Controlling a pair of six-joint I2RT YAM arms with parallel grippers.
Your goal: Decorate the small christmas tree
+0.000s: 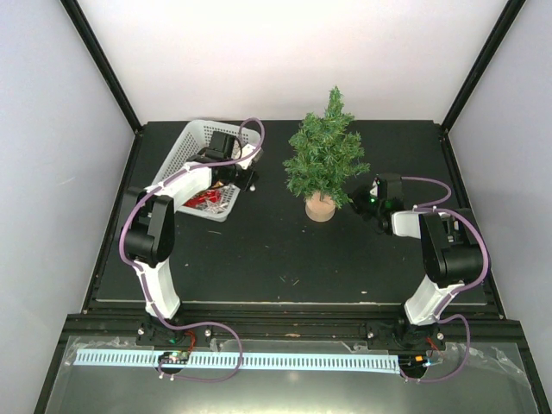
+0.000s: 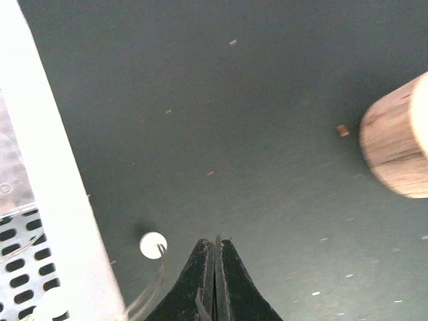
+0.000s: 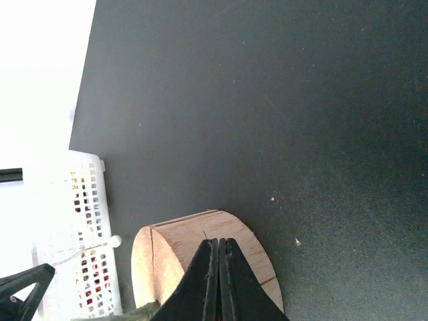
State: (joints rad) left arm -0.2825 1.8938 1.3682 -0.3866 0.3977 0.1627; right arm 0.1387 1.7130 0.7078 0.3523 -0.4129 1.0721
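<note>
The small christmas tree [image 1: 326, 153] stands upright mid-table on its round wooden base [image 1: 320, 207], bare of ornaments as far as I can see. My left gripper [image 1: 247, 178] hovers between the white basket [image 1: 194, 142] and the tree. Its jaws [image 2: 215, 242] are shut on the clear thread of a small white ball ornament [image 2: 153, 245], which dangles just left of the fingertips. My right gripper [image 1: 360, 200] is just right of the base. In the right wrist view it [image 3: 219, 242] is shut and empty, pointing at the base [image 3: 180, 244], and the white ball [image 3: 115, 241] hangs to the left, by the basket.
The basket's white rim [image 2: 60, 200] lies close on the left of my left gripper. Red and shiny ornaments [image 1: 205, 200] lie in its near end. Black frame posts and white walls enclose the dark table [image 1: 276, 250].
</note>
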